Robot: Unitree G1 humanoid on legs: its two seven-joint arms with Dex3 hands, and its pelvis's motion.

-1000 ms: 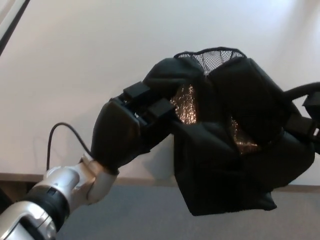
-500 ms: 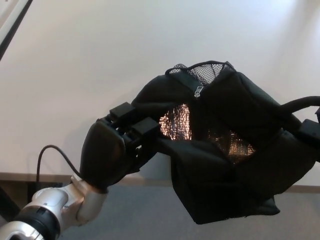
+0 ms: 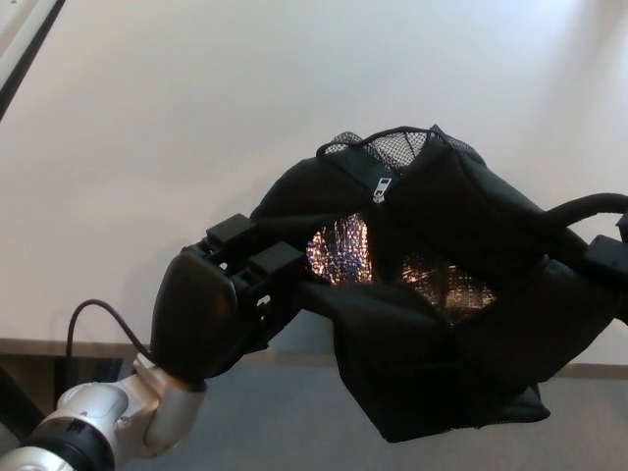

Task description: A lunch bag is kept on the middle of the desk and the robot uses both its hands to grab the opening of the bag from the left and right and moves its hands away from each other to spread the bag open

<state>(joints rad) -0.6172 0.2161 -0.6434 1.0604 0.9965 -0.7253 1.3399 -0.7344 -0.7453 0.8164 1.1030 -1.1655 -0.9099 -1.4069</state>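
A black lunch bag (image 3: 461, 334) with a silver foil lining (image 3: 339, 250) and a mesh pocket (image 3: 397, 147) at its far end is held up between my hands over the near edge of the white desk (image 3: 245, 118). My left hand (image 3: 221, 304) is shut on the left side of the bag's opening, its fingers (image 3: 265, 260) curled over the rim. My right hand (image 3: 606, 257) shows only at the right picture edge, pressed against the bag's right side; most of it is cut off. The opening gapes, showing the foil inside.
The desk's front edge (image 3: 98, 345) runs below my left hand, with grey floor (image 3: 275, 432) beneath. A black cable (image 3: 98, 314) loops from my left wrist. A dark strip (image 3: 25, 49) marks the desk's far left edge.
My left hand has drawn the bag's left rim leftward and down toward me. The opening has widened and more foil lining shows. The bag has shifted slightly left.
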